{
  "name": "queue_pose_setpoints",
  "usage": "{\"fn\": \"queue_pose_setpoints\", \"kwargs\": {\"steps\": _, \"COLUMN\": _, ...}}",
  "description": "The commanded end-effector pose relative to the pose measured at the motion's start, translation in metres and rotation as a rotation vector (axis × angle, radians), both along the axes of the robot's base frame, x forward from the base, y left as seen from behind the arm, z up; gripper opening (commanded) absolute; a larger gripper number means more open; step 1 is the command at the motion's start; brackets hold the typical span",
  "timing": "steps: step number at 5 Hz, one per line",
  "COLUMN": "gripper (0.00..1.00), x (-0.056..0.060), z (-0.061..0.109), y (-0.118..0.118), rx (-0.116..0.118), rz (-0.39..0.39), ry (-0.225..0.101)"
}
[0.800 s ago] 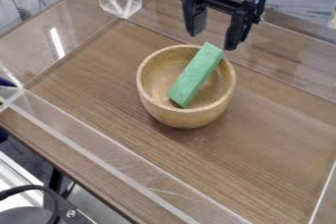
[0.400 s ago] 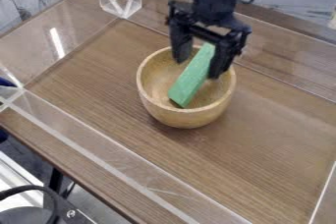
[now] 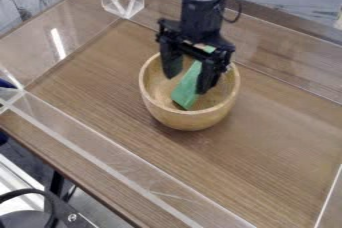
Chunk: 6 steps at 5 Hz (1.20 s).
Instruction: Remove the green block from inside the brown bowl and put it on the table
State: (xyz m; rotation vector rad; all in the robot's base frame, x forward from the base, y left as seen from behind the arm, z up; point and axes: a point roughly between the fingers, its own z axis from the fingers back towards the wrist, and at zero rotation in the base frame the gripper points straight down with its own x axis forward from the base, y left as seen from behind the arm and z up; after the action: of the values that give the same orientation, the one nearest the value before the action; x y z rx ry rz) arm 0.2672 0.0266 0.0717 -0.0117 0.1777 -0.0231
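The brown bowl (image 3: 190,112) sits near the middle of the table (image 3: 94,92). The green block (image 3: 191,88) leans inside it, its lower end on the bowl's floor and its upper end toward the far rim. My gripper (image 3: 191,71) points straight down into the bowl, open, with one black finger on each side of the block's upper part. Whether the fingers touch the block I cannot tell. The block's top end is partly hidden behind the fingers.
Low clear acrylic walls (image 3: 80,157) border the tabletop on all sides. A clear angled bracket (image 3: 124,2) stands at the back left corner. A black object (image 3: 40,212) shows below the table's front edge.
The gripper has come down and to the left from above the bowl's far right rim, and its open fingers now straddle the green block inside the bowl. Bowl and block have not moved.
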Motion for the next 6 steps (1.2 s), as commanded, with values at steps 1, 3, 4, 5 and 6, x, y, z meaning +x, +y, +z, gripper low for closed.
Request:
{"fn": "queue_pose_setpoints", "kwargs": {"steps": 1, "gripper": 0.00, "x": 0.010, "z": 0.003, "y": 0.006, "rx": -0.013, "rz": -0.016, "ry": -0.054}}
{"fn": "queue_pose_setpoints", "kwargs": {"steps": 3, "gripper": 1.00, "x": 0.013, "z": 0.008, "y": 0.003, "rx": -0.030, "rz": -0.037, "ry": -0.068}}
{"fn": "queue_pose_setpoints", "kwargs": {"steps": 4, "gripper": 1.00, "x": 0.014, "z": 0.011, "y": 0.003, "rx": -0.035, "rz": -0.040, "ry": -0.070}}
{"fn": "queue_pose_setpoints", "kwargs": {"steps": 5, "gripper": 1.00, "x": 0.015, "z": 0.019, "y": 0.000, "rx": -0.046, "rz": -0.053, "ry": -0.089}}
{"fn": "queue_pose_setpoints", "kwargs": {"steps": 6, "gripper": 0.00, "x": 0.017, "z": 0.017, "y": 0.000, "rx": -0.054, "rz": -0.059, "ry": -0.095}}
